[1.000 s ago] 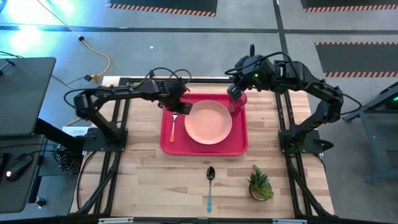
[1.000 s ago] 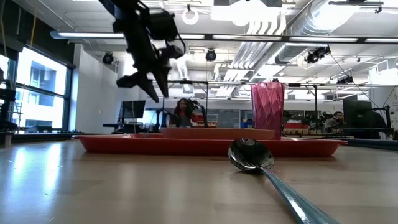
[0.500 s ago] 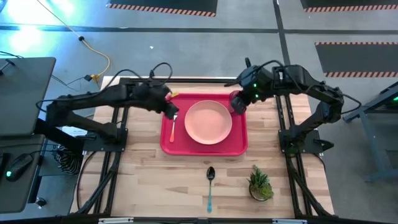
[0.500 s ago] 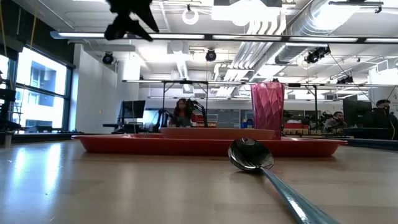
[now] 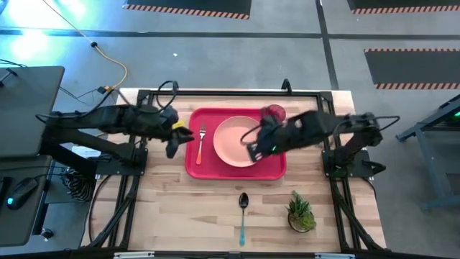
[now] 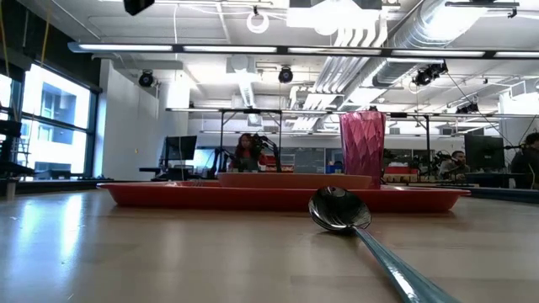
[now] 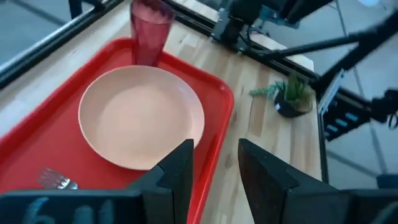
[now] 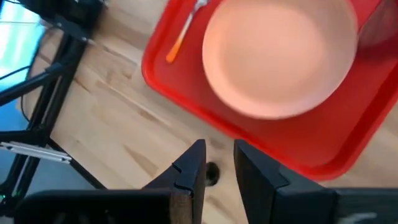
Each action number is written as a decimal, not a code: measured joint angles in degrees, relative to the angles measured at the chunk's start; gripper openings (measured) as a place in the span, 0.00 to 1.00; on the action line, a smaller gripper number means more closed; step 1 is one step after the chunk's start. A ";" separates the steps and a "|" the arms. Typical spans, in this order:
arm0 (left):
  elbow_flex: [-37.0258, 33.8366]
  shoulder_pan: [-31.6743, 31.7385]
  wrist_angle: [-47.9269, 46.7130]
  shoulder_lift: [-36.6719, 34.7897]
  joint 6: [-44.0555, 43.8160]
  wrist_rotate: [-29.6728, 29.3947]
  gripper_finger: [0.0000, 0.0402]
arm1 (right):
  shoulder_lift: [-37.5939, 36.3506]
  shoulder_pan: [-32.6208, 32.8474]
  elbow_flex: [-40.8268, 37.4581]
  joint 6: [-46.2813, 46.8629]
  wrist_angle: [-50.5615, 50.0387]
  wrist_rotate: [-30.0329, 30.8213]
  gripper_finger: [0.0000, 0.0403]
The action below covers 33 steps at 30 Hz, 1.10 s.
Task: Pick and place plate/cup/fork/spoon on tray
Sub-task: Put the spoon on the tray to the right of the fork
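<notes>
While your left gripper (image 5: 175, 139) is retreating empty, fingers apart, off the tray (image 5: 277, 171) where the fork (image 5: 201, 141), plate (image 5: 239, 142) and cup (image 5: 274, 113) are resting, your right gripper (image 5: 253, 150), fingers slightly apart, is swinging toward the spoon (image 5: 243, 209) waiting on the desk (image 5: 180, 208).

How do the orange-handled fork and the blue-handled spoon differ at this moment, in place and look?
The small fork with silver tines and orange-red handle lies inside the large red rectangular tray, left of the round peach-pink plate. The small spoon with dark metal bowl and slim light-blue handle lies on the bare wooden table, in front of the tray. Both lie flat, ungripped, handles pointing toward the table's front edge.
</notes>
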 joint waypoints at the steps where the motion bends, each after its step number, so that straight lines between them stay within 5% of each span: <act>1: -0.50 -0.93 -0.07 -0.79 0.81 -0.52 0.29 | 1.19 0.95 0.00 1.75 0.39 -0.01 0.19; 20: -9.39 -9.64 0.10 -12.33 1.66 -1.06 0.29 | 18.54 12.31 0.00 25.88 6.48 -3.01 0.19; 33: -9.42 -16.57 0.15 -12.89 2.37 -11.64 0.29 | 24.47 17.73 0.00 30.85 9.25 -3.82 0.19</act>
